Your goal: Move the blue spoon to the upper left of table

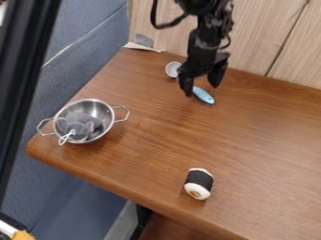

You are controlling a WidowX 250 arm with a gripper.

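Observation:
The gripper (201, 89) hangs over the back part of the table, its two fingers apart, one on each side of the blue spoon (204, 95). The spoon lies slantwise on the wood: its light blue handle points toward the front right, and a pale round bowl shows at the back left. The gripper hides the middle of the spoon. Whether the fingertips touch the tabletop, I cannot tell. The wooden table (150, 150) has its upper left corner behind and left of the spoon.
A metal colander (106, 111) with a greyish bundle inside stands near the left edge. Toward the front edge lies a black and white sushi roll toy (199, 183). Pale and grey scraps (143, 41) rest at the upper left corner, and a wood panel wall borders the back.

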